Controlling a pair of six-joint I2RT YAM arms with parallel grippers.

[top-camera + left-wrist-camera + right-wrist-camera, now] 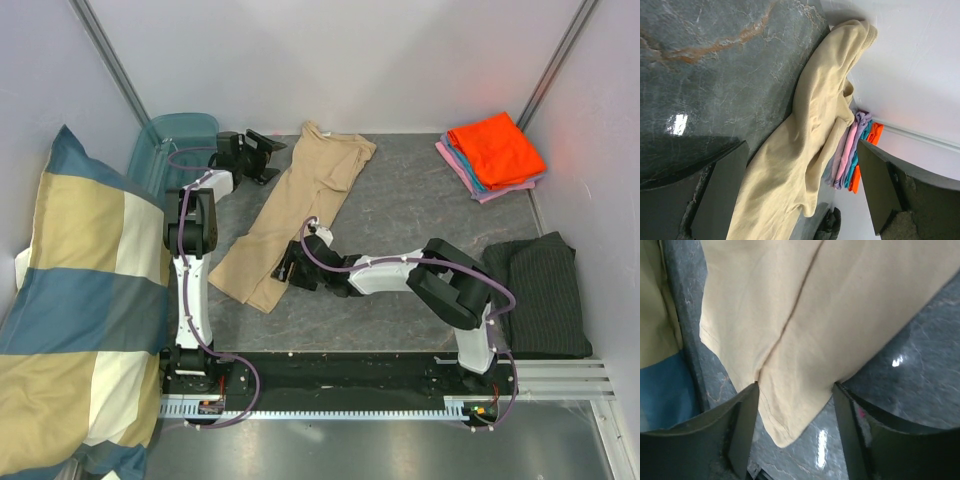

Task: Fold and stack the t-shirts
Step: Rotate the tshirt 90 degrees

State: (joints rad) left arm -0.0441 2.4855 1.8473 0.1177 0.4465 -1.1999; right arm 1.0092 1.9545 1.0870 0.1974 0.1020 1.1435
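I read the tan t-shirt (295,205) as doubled lengthwise into a long strip. It lies flat and diagonally on the table (410,225), neck end towards the far wall and hem end towards the arm bases. I judge that this leaves one arm near each end, so the strip can be folded across its length. The left gripper (268,157) sits at the far end, just beside the left edge of the cloth. Its jaws are spread fully and hold nothing. In the left wrist view the shirt runs along the table beyond the fingers, with no fabric pinched. The right gripper (290,268) is low at the hem end. In the right wrist view its fingers (745,425) stand apart on either side of the hem corner. The cloth lies flat between them, so I class this gripper as released: it straddles the corner and is positioned to take it, but has not clamped it. My assessment is that the current step is securing this hem corner to drag it a short way and straighten the cloth. The folded stack (495,152), orange on top of blue and pink, sits in the far right corner, well apart from both grippers. I judge it to be the destination for the tan shirt once folded. The striped cloth (535,290) and the checked pillow (80,300) lie at the table sides, outside the work.
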